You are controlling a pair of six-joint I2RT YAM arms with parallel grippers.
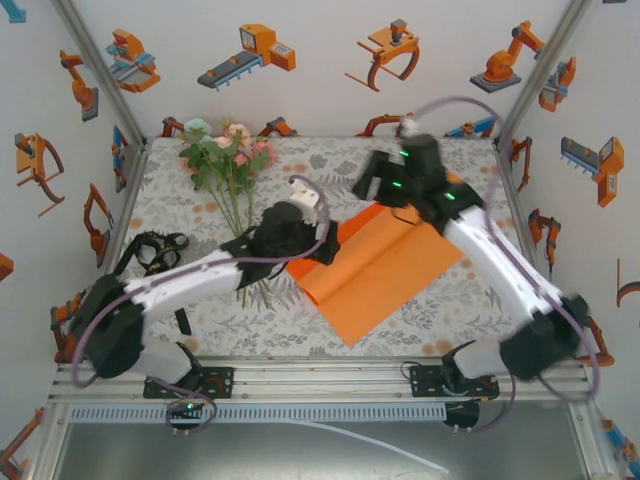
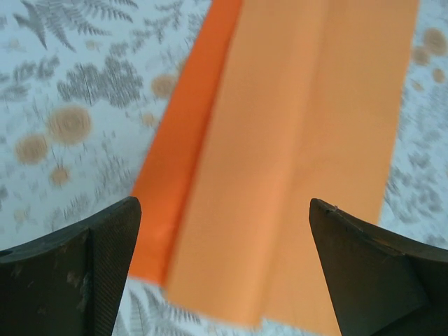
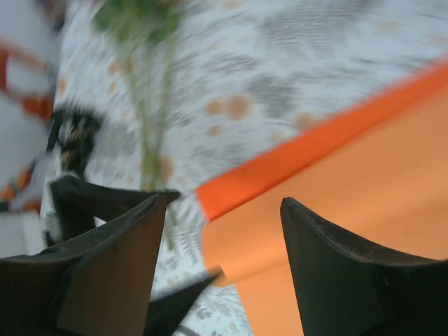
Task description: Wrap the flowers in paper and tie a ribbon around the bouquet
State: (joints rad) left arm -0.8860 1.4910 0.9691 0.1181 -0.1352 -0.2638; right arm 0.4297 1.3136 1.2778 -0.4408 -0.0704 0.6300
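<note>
From above: spotting the flowers (image 1: 228, 160) lying far left, wiry stems pointing near, the paper (image 1: 385, 265) lying flat and folded just right of them, the ribbon (image 1: 155, 250) bunched at the left edge.

Left wrist: holding the left gripper (image 2: 224, 210) wide and empty above the smooth orange fold.

Right wrist: holding the right gripper (image 3: 222, 210) parted, gripping nothing, by a paper corner. Probably risking sliding or creasing the slick sheet when pinching.

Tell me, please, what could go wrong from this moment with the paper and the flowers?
1. The paper lies folded over itself and the right gripper is open above its far edge, so the flap may spring back flat.
2. The flowers lie beside the paper, not on it, with their stems running under the left arm; if the open left gripper moves sideways, it might drag them askew.
</note>
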